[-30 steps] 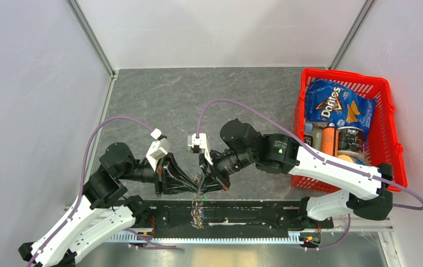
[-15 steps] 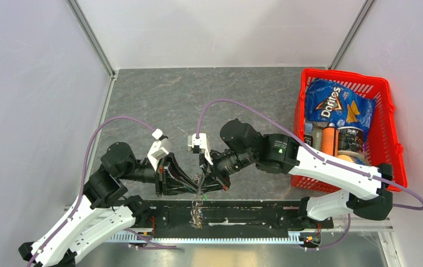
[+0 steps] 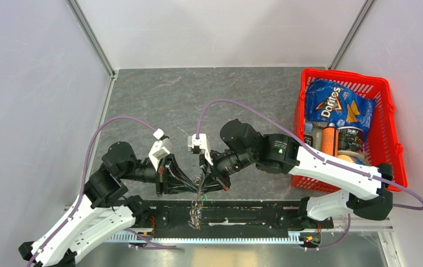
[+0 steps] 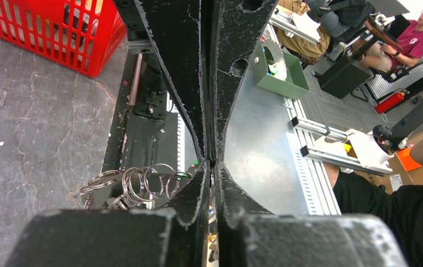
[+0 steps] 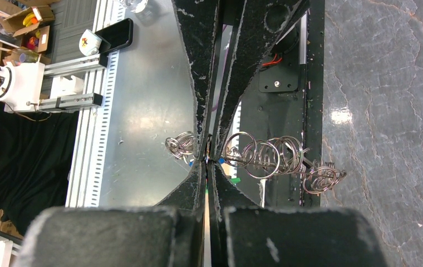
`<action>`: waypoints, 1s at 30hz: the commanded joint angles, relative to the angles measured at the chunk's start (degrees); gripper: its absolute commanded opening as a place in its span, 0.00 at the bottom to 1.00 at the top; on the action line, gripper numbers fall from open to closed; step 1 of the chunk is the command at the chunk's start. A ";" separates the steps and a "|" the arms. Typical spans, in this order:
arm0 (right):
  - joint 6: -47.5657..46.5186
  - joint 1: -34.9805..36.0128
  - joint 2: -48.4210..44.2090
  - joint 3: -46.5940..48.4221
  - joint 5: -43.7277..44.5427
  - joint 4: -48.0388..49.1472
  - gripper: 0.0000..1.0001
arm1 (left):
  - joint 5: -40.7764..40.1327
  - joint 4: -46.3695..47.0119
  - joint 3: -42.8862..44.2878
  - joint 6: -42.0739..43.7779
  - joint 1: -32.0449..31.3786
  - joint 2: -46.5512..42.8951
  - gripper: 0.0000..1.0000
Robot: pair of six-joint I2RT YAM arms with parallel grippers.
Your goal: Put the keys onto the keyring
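The right gripper (image 5: 209, 157) pinches the keyring (image 5: 265, 157), which dangles above the base rail (image 3: 254, 214); the left gripper (image 4: 212, 162) is closed, contents unclear. We should steady the ring there before threading.

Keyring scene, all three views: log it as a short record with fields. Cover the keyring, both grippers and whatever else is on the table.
keyring: string of linked silver rings, hanging from where the two grippers meet, over the black rail at the near edge
right gripper: shut on the keyring, rings showing on both sides of its fingers
left gripper: fingertips together, rings just beside them; whether anything is pinched cannot be told
basket: red, at the table's right side, holding a Doritos bag
table: grey stone-look top
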 commanded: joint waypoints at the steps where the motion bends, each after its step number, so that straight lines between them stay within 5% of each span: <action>1: -0.21 -0.06 -1.79 3.57 -0.68 3.94 0.00 | 1.21 0.04 0.15 1.20 0.04 0.70 0.02; 8: -0.36 -0.06 -2.02 3.23 -0.81 4.01 0.00 | 1.48 1.53 -0.30 1.63 0.04 0.04 0.02; 21: 1.14 -0.04 -8.41 -0.63 3.72 8.92 0.42 | -5.34 8.06 -0.65 -0.51 0.04 -6.27 0.02; 30: 1.96 -0.06 -10.83 -1.36 5.74 12.73 0.45 | -8.92 19.65 -1.52 -4.50 0.04 -8.00 0.02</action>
